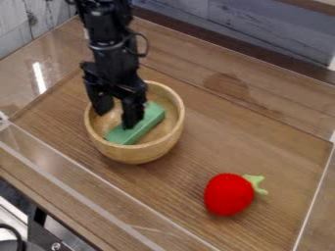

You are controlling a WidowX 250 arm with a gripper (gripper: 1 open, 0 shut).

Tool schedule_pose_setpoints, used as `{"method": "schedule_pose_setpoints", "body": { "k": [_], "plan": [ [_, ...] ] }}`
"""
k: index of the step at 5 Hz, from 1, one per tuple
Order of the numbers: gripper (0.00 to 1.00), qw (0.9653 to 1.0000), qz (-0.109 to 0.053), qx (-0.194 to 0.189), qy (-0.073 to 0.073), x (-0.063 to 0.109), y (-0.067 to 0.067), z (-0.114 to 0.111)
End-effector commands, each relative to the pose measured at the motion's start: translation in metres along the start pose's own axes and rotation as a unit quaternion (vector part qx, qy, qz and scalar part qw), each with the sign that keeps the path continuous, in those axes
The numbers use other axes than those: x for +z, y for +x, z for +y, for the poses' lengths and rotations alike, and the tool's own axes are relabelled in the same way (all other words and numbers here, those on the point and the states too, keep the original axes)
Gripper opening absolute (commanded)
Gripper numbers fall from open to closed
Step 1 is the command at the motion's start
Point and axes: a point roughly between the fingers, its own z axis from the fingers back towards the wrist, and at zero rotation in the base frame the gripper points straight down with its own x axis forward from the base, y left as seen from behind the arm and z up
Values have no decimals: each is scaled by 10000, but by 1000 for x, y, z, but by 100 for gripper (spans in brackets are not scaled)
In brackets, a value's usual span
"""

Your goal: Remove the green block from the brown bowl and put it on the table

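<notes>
Currently listed, one brown bowl [98, 140]: round, thick-rimmed, upright, toward the left edge of the surface [190, 176], nearer the top edge than the bottom in the view. Contents: one green block [136, 126], lying inside, slanting from the bowl's lower left toward its upper right; its upper left part partly hidden by the arm.

Item, one gripper [119, 124]: dark, jaws spread wide, reaching down into the bowl from the top, one finger at the block's middle, the other toward the bowl's left side; contact cannot be told. Nothing is gripped.

Item, one red strawberry-like toy [230, 194] with green leaves, near the bottom edge, right of the bowl, well apart.

Handling notes, step judged to be the approach to the grasp: shift toward the block's middle, turn the jaws to straddle its narrow width, lower both fingers beside it without pressing the rim, then close evenly. Lift straight until clear of the rim before travelling sideways. Hazard: an off-centre closing may pivot the block or drag the bowl.
</notes>
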Motion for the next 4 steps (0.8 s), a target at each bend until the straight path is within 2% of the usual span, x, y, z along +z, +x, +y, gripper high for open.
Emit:
{"method": "schedule_pose_setpoints", "body": {
  "k": [1,3,4],
  "plan": [
    [100,9991,-363,-200,110,17,6,-20],
    [100,9981,-449,-387,149,33,15,-33],
    [100,9982,-467,-328,157,36,16,-15]
  ]
}}
